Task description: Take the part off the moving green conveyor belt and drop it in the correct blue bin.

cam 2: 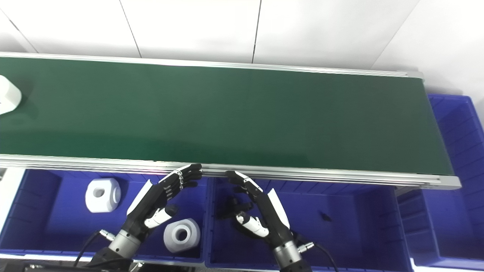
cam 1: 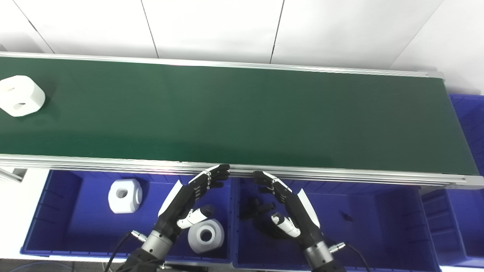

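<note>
A white blocky part (cam 1: pixel 20 95) with round holes lies on the green conveyor belt (cam 1: pixel 242 113) at its far left end. My left hand (cam 1: pixel 191 200) hovers open over the left blue bin (cam 1: pixel 53 226), fingertips reaching the belt's near rail. My right hand (cam 1: pixel 289 206) hovers open over the middle blue bin (cam 1: pixel 378 226), likewise near the rail. Neither hand holds anything. Two white parts (cam 1: pixel 124 195) (cam 1: pixel 206 235) lie in the left bin. A small dark piece (cam 1: pixel 346 216) lies in the middle bin.
The aluminium rail (cam 1: pixel 340 174) runs along the belt's near edge above the bins. Another blue bin (cam 1: pixel 467 124) stands past the belt's right end. A white wall is behind the belt.
</note>
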